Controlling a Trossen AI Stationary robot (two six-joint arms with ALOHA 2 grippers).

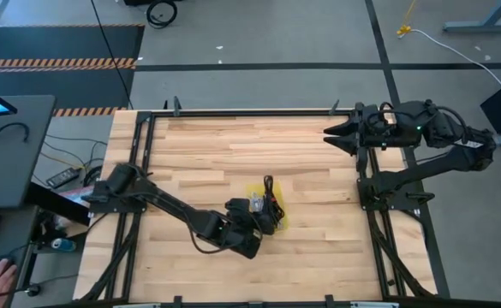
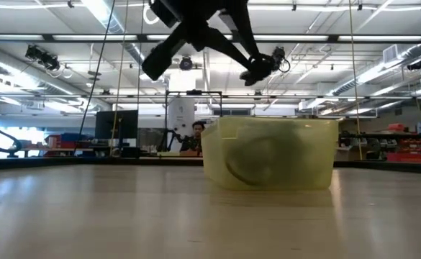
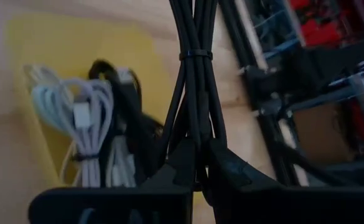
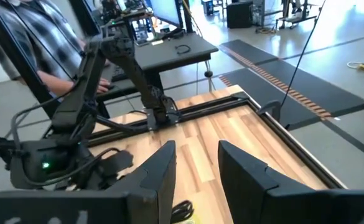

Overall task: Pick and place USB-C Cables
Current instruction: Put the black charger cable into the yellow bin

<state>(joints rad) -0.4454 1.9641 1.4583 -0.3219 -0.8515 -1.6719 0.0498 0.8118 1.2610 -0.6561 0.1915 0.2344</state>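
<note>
The table (image 1: 233, 145) is bare wood apart from a yellow bin (image 1: 280, 219) near its front middle. The right arm waits at the far right corner, its gripper (image 1: 329, 134) parted and empty. The left arm reaches in low across the table to the bin, and the left gripper (image 3: 197, 163) is clenched on a black cable (image 3: 197, 81), a bundle cinched by a tie. That bundle hangs just over the bin, where white cables (image 3: 85, 124) and other black ones already lie. This looks like the placing step, though the low view shows the bin's contents only dimly. To do it well, bring the bundle's free end inside the rim, lower it onto the pile, then let go and lift straight up.
</note>
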